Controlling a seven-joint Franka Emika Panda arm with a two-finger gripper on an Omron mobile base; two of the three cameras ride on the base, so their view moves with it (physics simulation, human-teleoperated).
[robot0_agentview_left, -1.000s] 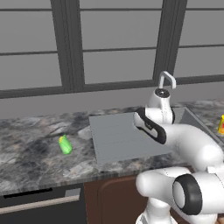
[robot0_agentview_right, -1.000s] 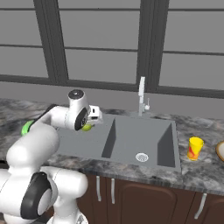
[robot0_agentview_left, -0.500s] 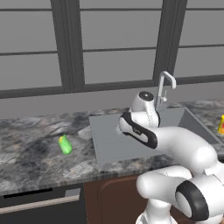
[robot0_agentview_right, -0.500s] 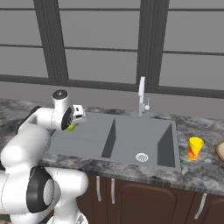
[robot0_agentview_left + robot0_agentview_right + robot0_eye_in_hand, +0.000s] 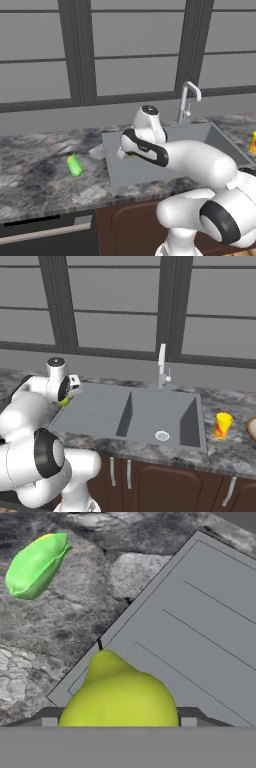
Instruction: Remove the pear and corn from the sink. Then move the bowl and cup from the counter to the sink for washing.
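Corn (image 5: 36,564) on counter (image 5: 40,170), beside sink (image 5: 100,411).

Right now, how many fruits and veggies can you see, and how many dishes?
Fruit and veg: 2, the pear at the end effector and the corn lying on the counter.
Dishes: 2, the yellow cup and the bowl at the picture's edge.
Total: 4
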